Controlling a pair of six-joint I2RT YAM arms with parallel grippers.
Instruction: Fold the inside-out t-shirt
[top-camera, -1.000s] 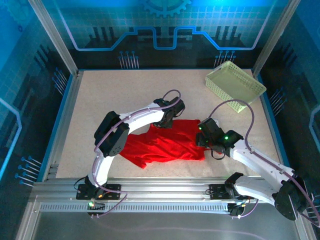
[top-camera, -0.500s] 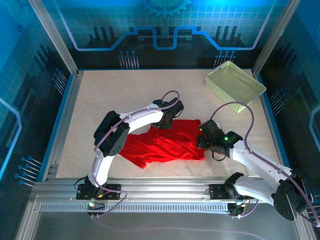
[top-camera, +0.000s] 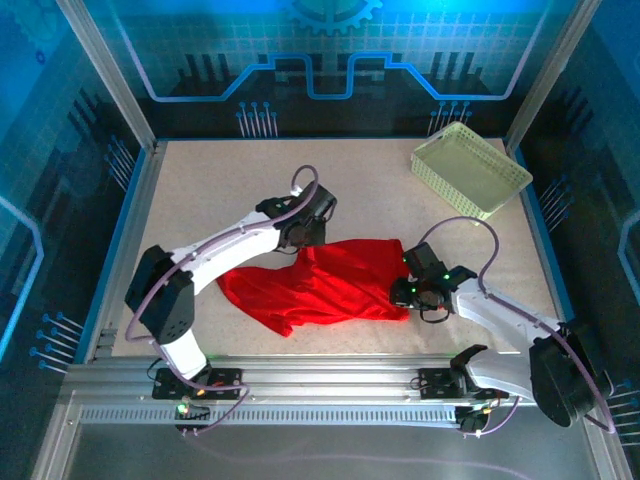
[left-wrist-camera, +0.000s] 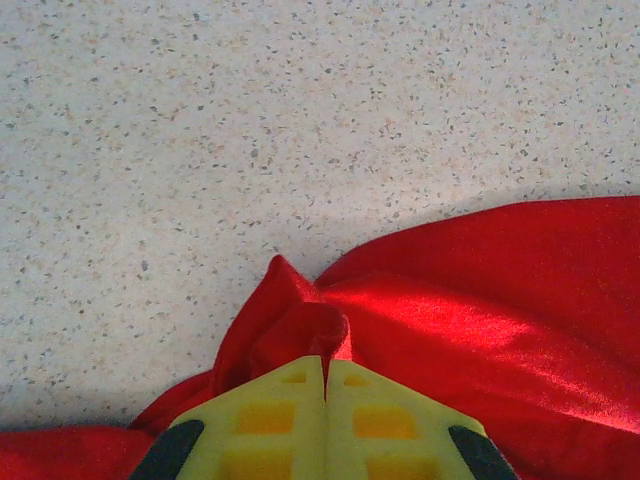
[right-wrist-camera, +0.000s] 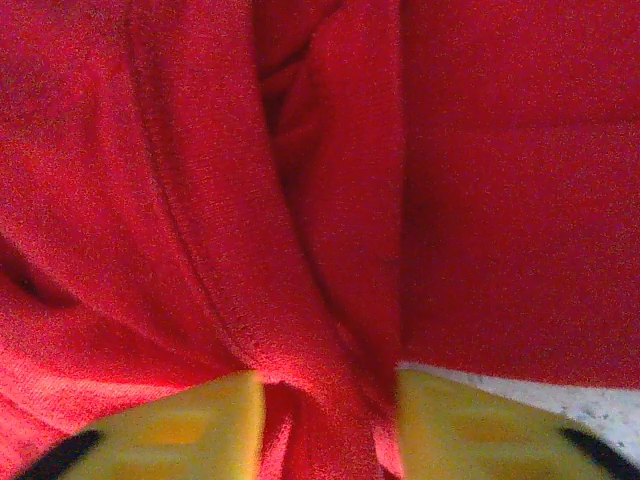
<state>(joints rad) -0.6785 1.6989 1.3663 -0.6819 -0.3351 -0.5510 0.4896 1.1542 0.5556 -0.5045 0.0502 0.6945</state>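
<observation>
Since the earlier frames: left arm has swung its elbow out toward 9 o'clock, and the left gripper (top-camera: 300, 232) has shifted from the t-shirt's top edge toward 10 o'clock, dragging cloth with it. The red t-shirt (top-camera: 330, 285) now is less hidden on its 9 o'clock side. It lies near the centre of the table (top-camera: 200, 190), slightly toward 6 o'clock, still rumpled and not yet laid flat.

Left gripper (left-wrist-camera: 325, 365): jaws pressed together, a small peak of red cloth (left-wrist-camera: 300, 320) pinched at the tips. The rest of the shirt trails away toward 3 o'clock in that wrist view.

Right gripper (top-camera: 408, 292): has dropped in at the shirt's 3 o'clock edge and is narrowing. From its wrist, the right gripper (right-wrist-camera: 330, 385) has a raised ridge of t-shirt (right-wrist-camera: 320, 200) between its fingers. The fingers are blurred; cannot tell whether the pinch is firm yet.

Basket (top-camera: 440, 180) sits at 1 o'clock, well apart from both arms.

Reading: both arms are taking opposite edges, likely to tension and spread the shirt before any fold. Risk: the right side slips if the ridge is only loosely caught.
</observation>
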